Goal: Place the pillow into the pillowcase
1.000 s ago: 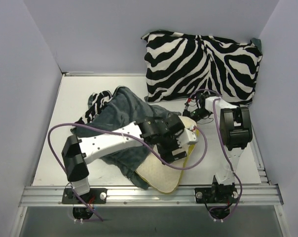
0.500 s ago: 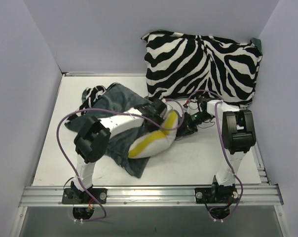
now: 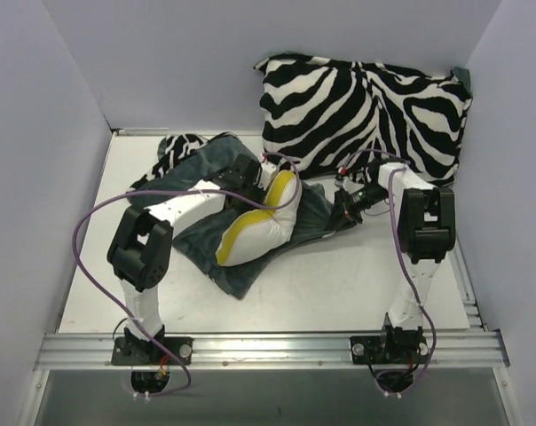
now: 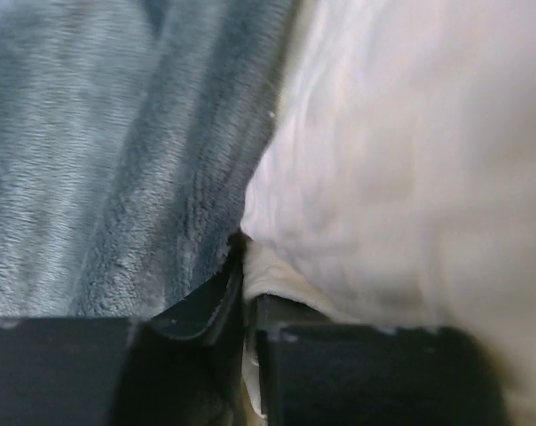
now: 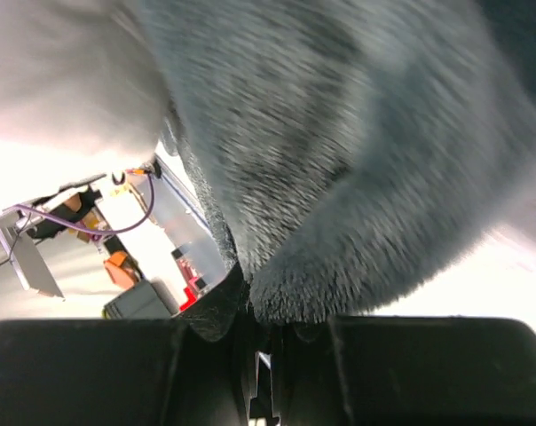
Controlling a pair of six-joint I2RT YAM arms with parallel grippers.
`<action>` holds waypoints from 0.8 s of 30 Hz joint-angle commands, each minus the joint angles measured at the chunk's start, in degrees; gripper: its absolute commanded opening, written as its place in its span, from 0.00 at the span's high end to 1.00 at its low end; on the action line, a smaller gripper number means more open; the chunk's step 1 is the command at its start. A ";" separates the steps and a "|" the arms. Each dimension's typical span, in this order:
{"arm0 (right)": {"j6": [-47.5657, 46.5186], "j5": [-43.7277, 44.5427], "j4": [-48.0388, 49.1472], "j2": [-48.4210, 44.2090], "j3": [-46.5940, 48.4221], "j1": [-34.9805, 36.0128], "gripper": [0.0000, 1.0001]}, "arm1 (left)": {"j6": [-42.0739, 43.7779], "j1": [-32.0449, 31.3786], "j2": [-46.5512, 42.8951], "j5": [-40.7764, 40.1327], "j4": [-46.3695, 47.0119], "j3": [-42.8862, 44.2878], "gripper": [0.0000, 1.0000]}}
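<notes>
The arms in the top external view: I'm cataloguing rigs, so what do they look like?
The left arm and right arm have white link shells, bulky black joint housings and a looping purple cable each. The left gripper and right gripper have black, blocky fingers.

A white worktop [image 3: 366,284] sits boxed in by plain, pale lavender-grey walls: a back wall [image 3: 179,62], a left wall [image 3: 37,195] and a right wall [image 3: 516,151]. An aluminium rail [image 3: 277,351] runs along its near edge. The light is soft and even, with only faint shadows.
</notes>
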 commanded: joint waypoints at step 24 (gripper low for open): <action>13.58 -6.17 3.49 -16.71 -16.05 5.19 0.18 | 24.62 15.03 -10.55 5.36 -33.72 3.20 0.15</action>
